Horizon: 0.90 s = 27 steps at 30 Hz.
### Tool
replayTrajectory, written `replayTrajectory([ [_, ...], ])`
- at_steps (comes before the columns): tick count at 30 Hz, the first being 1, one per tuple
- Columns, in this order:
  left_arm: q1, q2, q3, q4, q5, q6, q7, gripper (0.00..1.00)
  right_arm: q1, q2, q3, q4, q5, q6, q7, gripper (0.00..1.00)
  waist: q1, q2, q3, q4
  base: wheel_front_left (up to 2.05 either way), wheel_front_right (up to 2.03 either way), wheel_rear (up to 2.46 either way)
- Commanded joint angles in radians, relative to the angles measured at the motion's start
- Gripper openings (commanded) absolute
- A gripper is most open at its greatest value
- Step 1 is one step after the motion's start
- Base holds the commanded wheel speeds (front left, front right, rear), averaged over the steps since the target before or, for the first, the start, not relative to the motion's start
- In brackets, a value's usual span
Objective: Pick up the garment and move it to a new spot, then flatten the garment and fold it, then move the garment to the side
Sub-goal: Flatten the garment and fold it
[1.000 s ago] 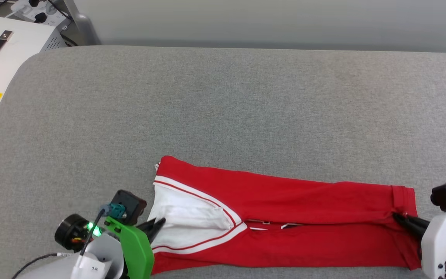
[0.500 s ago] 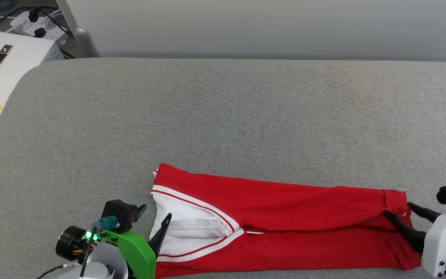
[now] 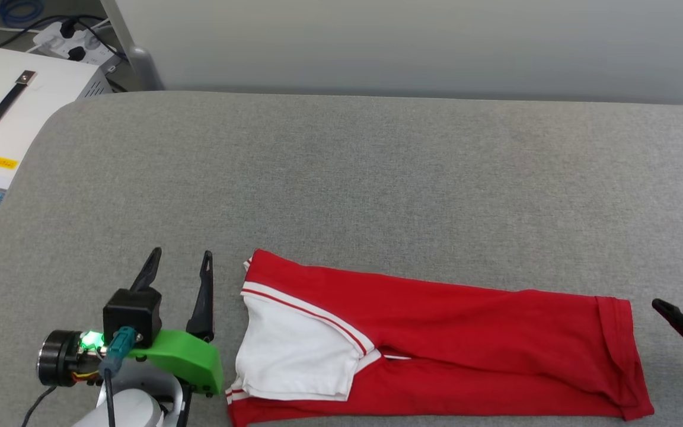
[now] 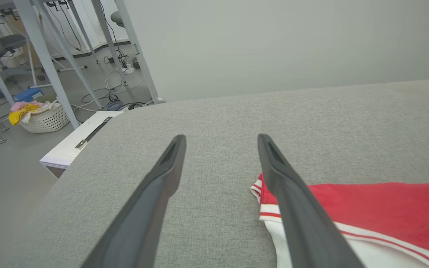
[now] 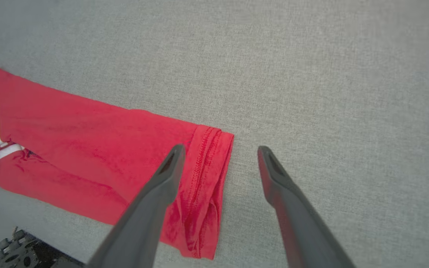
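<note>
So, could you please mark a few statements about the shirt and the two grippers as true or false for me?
1. The garment lies as a long folded strip on the grey table. True.
2. The left gripper is shut on the white sleeve. False: it is open, beside the sleeve end and apart from the cloth.
3. The right gripper is open, just off the hem end of the garment. True.
4. The white sleeve lies at the robot's right end of the garment. False: it lies at the left end, nearest the left gripper.
</note>
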<state>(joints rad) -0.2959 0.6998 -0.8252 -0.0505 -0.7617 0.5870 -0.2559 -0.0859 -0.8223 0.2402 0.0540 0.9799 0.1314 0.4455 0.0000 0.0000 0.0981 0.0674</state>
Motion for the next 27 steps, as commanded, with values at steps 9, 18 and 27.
replayTrajectory([
  [9,0.142,-0.129,0.219,-0.02,0.208,-0.029,-0.006,1.0,0.015,0.081,-0.003,0.107,0.004,-0.001,0.104,1.0,0.0,0.0,0.06,0.047,0.0,0.0,0.0],
  [18,0.205,-0.275,0.371,0.007,0.361,-0.153,-0.006,1.0,-0.031,0.166,0.114,0.173,0.006,-0.001,0.127,1.0,0.0,0.0,0.119,0.086,0.0,0.0,0.0],
  [27,0.222,-0.374,0.45,0.033,0.461,-0.233,-0.006,1.0,-0.042,0.159,0.218,0.191,0.005,-0.001,0.102,1.0,0.0,0.0,0.128,0.096,0.0,0.0,0.0],
])
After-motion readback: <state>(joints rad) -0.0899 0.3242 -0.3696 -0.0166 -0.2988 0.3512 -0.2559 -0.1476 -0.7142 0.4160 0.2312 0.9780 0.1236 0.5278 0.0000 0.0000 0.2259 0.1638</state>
